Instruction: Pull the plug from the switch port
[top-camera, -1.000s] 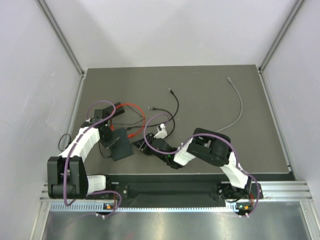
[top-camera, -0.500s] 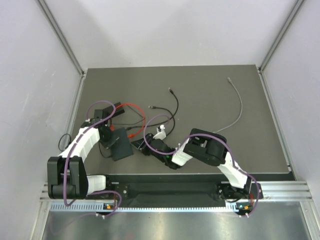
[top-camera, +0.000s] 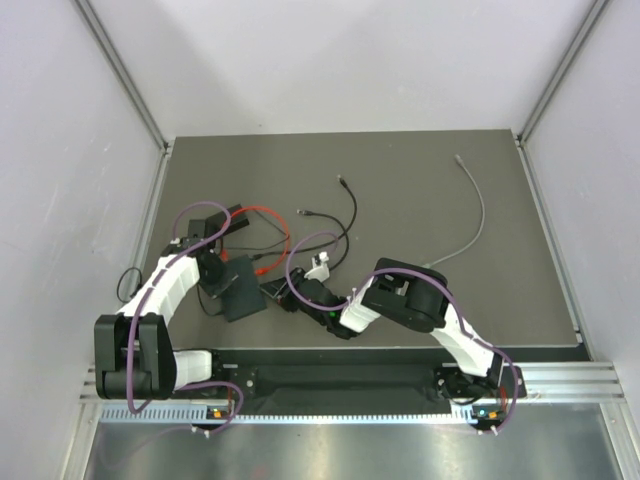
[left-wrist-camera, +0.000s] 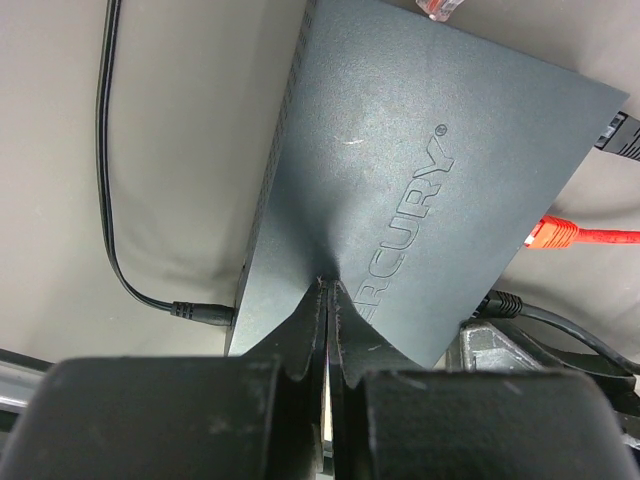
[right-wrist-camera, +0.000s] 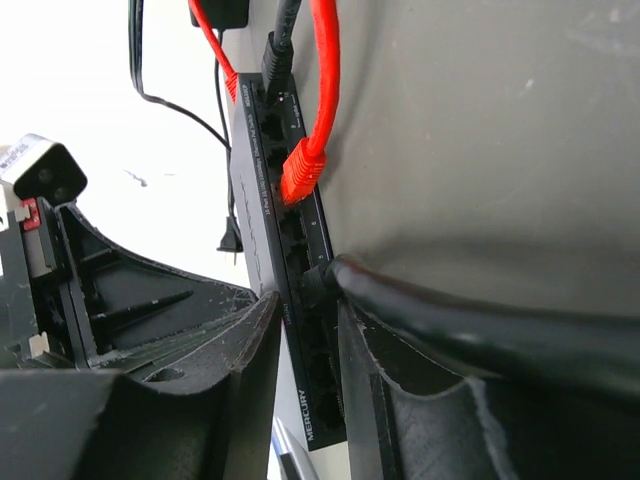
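1. The switch lies flat on the desk, in its near left part, turned at an angle to the desk's edges.
2. The left gripper is over the switch's left side and the right gripper is at its right side, so the box sits between them.
3. In the left wrist view, the left gripper is closed, its two fingers pressed together. Their tips rest on the matt top of the switch, beside the embossed lettering, and nothing is held between them.
4. A thin black power lead enters the switch's side in that view. A red plug sits at the opposite edge.
5. In the right wrist view, the port edge of the switch runs up the picture. The red plug is seated in one port, and another black connector sits further along.
6. The plug, black with a thick cable trailing off to the right, is still in its port.
7. The right gripper has its fingers narrowly parted, one on each side of that plug and the port edge. Whether they actually press on the plug cannot be told.
8. A grey cable lies loose on the far right of the desk, well apart from the switch.
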